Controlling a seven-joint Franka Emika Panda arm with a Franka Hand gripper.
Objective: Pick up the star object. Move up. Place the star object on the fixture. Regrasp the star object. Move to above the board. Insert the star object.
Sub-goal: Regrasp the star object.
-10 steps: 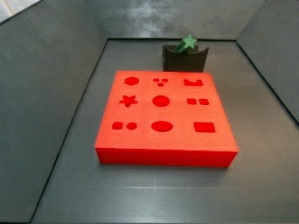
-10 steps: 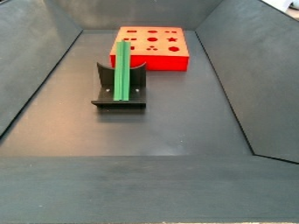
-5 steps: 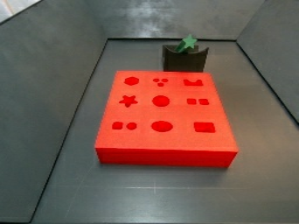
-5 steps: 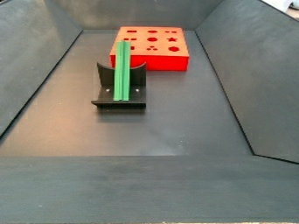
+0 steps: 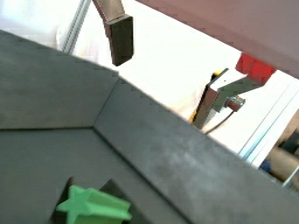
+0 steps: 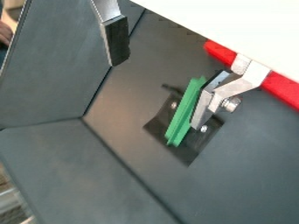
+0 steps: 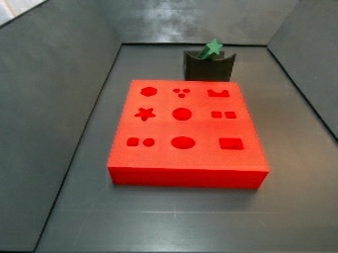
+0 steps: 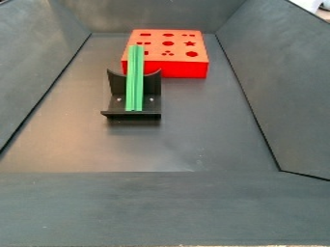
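Observation:
The green star object (image 8: pixel 134 77) rests in the notch of the dark fixture (image 8: pixel 131 109), lying along it as a ridged rod. Seen end-on, the star (image 7: pixel 211 48) sticks up from the fixture (image 7: pixel 209 67) behind the red board (image 7: pixel 185 133). The board (image 8: pixel 169 53) lies flat on the floor with its cutouts facing up. My gripper (image 6: pixel 170 63) shows only in the wrist views; it is open and empty, high above the floor, off to one side of the star object (image 6: pixel 184 111). In a wrist view the star's end (image 5: pixel 91 206) shows far below the gripper (image 5: pixel 176 66).
Sloping dark grey walls (image 8: pixel 39 87) enclose the floor on all sides. The board's red edge (image 6: pixel 281 87) shows beyond the fixture in a wrist view. The arm is out of both side views.

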